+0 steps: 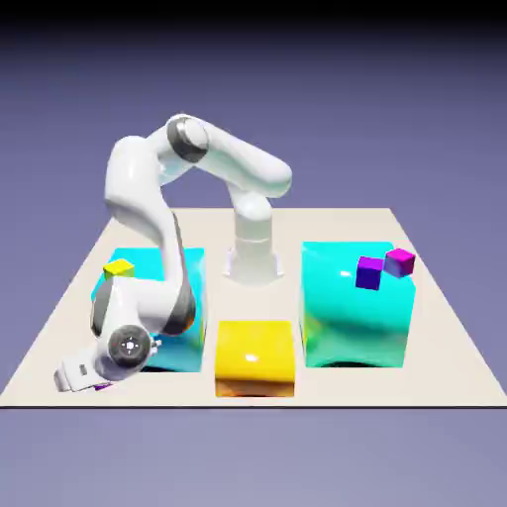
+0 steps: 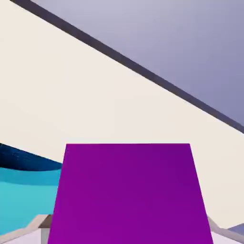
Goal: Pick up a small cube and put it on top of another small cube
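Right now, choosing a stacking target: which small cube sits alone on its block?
The small yellow cube, atop one cyan block; the violet cube and magenta cube share the other.

Glossy white arm (image 1: 149, 198), dark grey joints, perhaps.

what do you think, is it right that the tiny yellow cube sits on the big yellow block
No: the tiny yellow cube sits on the cyan block at the exterior view's left, not on the big yellow block.
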`<state>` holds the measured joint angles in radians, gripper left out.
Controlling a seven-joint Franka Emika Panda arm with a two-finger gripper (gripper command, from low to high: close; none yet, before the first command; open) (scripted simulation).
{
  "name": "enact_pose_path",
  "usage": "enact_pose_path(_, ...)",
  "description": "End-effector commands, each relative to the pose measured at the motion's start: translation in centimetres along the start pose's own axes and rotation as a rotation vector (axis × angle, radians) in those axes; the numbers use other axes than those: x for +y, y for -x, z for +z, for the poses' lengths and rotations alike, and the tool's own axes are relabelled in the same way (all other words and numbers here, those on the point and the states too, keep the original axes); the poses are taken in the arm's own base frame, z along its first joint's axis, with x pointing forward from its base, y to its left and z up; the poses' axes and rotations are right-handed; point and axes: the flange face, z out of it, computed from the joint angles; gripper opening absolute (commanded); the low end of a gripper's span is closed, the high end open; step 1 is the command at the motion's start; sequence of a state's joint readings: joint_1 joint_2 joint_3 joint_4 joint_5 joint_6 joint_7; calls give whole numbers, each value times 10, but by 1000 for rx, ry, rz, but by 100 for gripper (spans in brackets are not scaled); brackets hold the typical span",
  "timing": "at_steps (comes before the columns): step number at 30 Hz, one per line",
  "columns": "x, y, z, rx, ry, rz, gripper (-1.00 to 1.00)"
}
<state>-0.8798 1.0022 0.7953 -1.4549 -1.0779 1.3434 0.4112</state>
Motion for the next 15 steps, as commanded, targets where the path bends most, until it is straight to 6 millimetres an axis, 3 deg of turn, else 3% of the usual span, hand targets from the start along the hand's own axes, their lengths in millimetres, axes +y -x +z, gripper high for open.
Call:
enact_pose_path(1,6,8,-10,-23,-31,40,-100)
enact_pose_path(6,45,52,-53,-150,-179,223,-100)
enact_pose_path(13,132,125,-91,-331,-348,452,-100)
enact_pose_path(15,167,147,-93,-381,-396,527,-100)
